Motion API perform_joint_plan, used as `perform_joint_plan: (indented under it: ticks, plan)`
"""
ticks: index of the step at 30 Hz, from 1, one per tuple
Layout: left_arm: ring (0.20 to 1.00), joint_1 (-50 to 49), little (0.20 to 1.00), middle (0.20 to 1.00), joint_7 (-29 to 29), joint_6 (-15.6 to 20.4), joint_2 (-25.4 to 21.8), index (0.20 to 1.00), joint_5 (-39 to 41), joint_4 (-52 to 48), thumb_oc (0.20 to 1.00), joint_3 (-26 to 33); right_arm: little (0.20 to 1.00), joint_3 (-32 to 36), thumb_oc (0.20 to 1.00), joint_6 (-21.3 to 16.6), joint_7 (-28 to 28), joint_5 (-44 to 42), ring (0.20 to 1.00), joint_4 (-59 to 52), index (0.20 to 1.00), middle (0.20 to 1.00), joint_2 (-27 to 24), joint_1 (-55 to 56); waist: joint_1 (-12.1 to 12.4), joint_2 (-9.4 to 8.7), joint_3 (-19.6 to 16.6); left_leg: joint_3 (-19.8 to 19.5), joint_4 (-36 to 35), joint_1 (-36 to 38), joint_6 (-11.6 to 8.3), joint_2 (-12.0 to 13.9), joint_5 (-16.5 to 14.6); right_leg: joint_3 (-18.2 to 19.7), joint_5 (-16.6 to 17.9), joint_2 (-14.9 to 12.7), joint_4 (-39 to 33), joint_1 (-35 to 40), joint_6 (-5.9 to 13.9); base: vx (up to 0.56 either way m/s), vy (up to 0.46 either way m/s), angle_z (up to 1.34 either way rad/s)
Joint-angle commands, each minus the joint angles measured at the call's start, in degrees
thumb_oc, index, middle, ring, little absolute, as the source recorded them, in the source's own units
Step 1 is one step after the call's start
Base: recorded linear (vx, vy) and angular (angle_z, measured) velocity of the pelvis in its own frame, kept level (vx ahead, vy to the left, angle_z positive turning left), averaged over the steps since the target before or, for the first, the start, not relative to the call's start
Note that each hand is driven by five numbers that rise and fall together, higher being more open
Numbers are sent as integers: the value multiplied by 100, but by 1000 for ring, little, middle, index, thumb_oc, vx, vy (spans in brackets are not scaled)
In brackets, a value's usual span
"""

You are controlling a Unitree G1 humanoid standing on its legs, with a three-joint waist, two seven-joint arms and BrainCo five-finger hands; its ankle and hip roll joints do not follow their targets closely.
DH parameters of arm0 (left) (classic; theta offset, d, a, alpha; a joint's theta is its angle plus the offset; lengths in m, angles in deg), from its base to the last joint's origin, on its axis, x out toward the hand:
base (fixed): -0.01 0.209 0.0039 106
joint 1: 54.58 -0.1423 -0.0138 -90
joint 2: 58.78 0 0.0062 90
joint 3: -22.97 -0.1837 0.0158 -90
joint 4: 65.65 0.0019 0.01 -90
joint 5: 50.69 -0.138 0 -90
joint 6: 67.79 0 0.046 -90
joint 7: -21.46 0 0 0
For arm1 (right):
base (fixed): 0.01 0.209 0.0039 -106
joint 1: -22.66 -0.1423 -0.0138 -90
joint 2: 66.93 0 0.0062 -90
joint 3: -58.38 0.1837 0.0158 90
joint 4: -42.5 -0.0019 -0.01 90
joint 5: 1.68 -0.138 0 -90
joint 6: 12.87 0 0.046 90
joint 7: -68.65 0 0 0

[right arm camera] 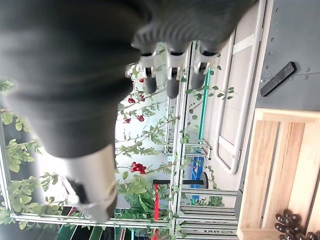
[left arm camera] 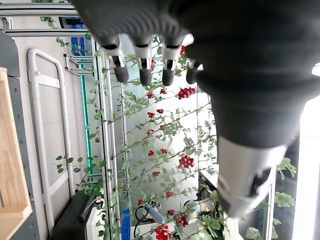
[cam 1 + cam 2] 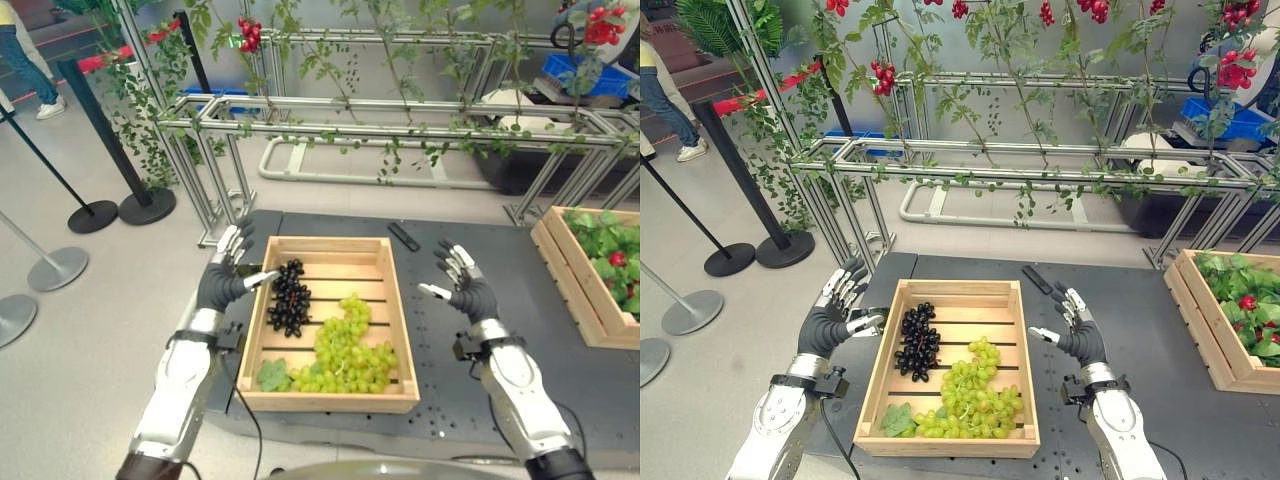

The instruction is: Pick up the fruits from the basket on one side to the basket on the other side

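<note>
Both hands stand with fingers spread apart and upright, gripping nothing; the left hand [image 3: 222, 278] hovers at the 9 o'clock rim of the wooden crate [image 3: 330, 401], its thumb reaching in over the rim toward the dark grapes [image 3: 289, 298], though I cannot tell whether it touches them; the right hand [image 3: 463, 283] hangs over the dark mat [image 3: 500, 250] at the crate's 3 o'clock side, apart from the wood.

Inside the crate the dark grapes lie toward 10 o'clock, the green grapes [image 3: 347, 352] spread from the centre down to 5 o'clock, and a green leaf [image 3: 272, 375] sits at 7 o'clock; a small black remote [image 3: 403, 236] lies on the mat at the crate's 1 o'clock corner.

At 3 o'clock of the whole scene, well apart, stands the second crate [image 3: 582, 297], holding leaves and some red fruit [image 3: 617, 258].

My judgement: the moving is barely begun, if at all; both grape bunches remain in the near crate, no grapes show in the far one, and no fruit is in hand; grasping a bunch comes first.
</note>
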Motion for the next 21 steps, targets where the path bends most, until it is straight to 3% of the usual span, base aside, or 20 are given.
perform_joint_plan:
  ticks: [1, 21]
  plan:
    - [1000, 219, 1000, 1000, -21, 318, -103, 1000, 187, -226, 1000, -2, 1000, 162, 1000, -299, 17, -230, 1000, -258, 1000, 1000, 68, -202, 139, -229, -65, -314, 247, -140, -103, 250, -198, -169, -22, -377, 125, -171, 470, 2, 4, 4]
    - [1000, 146, 1000, 1000, -64, 300, -176, 1000, 232, -393, 1000, 16, 1000, 191, 1000, -269, -21, -198, 1000, -174, 1000, 1000, 39, -243, 142, -288, -76, -241, 273, -43, -58, 233, -279, -150, -33, -413, 165, -114, 481, 0, 1, 0]
